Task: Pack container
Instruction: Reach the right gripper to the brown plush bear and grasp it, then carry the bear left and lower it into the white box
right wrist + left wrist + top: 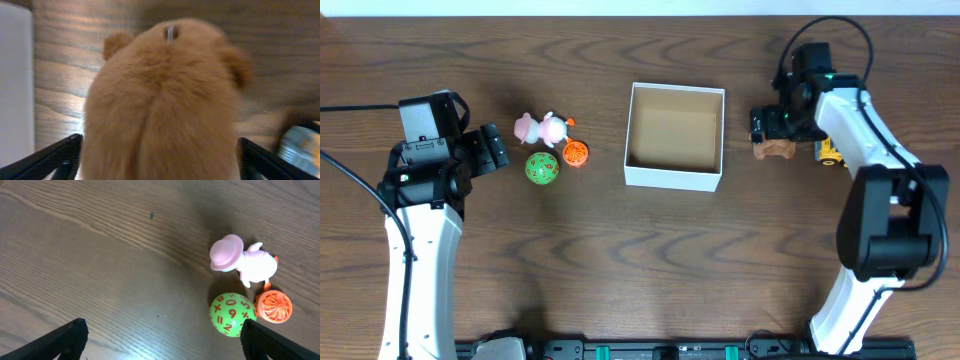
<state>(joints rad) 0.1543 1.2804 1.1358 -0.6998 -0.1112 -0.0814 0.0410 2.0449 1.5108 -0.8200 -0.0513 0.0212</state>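
The table (620,270) was dark brown wood with a flowing grain. The right gripper (157,162) was starting to close on a tan plush toy (160,100) between its black fingers, the soft fur not yet gripped, just beside the right wall of the container (675,179), a square open box with thin white sides and a tan inside. A yellow toy (830,152) lay near the right arm. The left gripper (165,330) was spread wide and held nothing. Beyond it sat a smooth pink figure (245,262), a green ball (231,314) with orange numbers, and a ridged orange ball (273,306), all clustered left of the box.
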